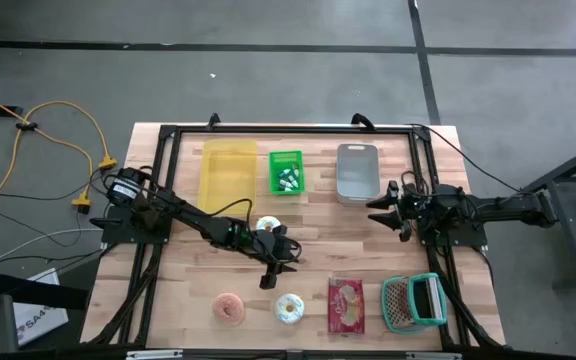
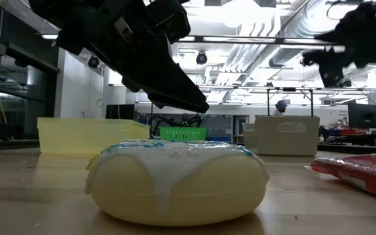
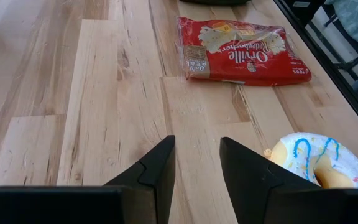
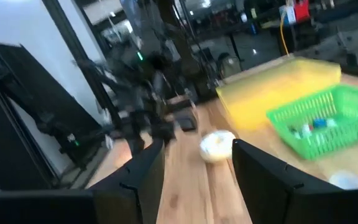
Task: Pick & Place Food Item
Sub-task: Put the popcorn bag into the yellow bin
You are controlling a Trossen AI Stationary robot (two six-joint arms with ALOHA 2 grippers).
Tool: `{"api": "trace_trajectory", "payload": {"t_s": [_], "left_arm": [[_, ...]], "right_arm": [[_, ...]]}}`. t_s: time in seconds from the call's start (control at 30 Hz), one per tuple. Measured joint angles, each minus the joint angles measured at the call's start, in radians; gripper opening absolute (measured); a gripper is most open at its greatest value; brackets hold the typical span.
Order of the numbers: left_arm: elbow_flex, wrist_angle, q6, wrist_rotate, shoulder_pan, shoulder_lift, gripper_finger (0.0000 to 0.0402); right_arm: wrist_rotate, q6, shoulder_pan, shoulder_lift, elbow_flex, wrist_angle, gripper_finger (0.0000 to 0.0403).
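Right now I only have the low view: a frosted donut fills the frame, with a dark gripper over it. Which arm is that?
Observer: The left one. From above, the left gripper hovers just short of the white frosted donut, not over its middle.
Operator: Holding anything?
Observer: No. Its wrist view shows the fingers open with bare table between them; the donut lies beside one finger.
Operator: What else is near it?
Observer: A pink donut on one side of the white one, a red popcorn bag on the other.
Operator: Right arm?
Observer: The right gripper is moving, open and empty beside the grey bin.
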Motion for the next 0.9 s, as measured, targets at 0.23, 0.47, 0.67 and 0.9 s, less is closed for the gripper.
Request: {"api": "trace_trajectory", "payload": {"t_s": [0.23, 0.47, 0.67, 0.9], "left_arm": [[0.0, 0.0, 0.0, 0.0, 0.0, 0.0, 0.0122], [0.0, 0.005, 0.0, 0.0, 0.0, 0.0, 0.0122], [0.0, 0.005, 0.0, 0.0, 0.0, 0.0, 0.0122], [0.0, 0.005, 0.0, 0.0, 0.0, 0.0, 0.0122]], "right_arm": [[0.008, -0.061, -0.003, 0.121, 0.121, 0.005, 0.0175], [-0.027, -0.128, -0.067, 0.321, 0.273, 0.004, 0.0175], [-0.152, -0.137, -0.157, 0.497, 0.412, 0.005, 0.0175], [-0.301, -0.14, -0.241, 0.705, 0.542, 0.019, 0.0175]]}}
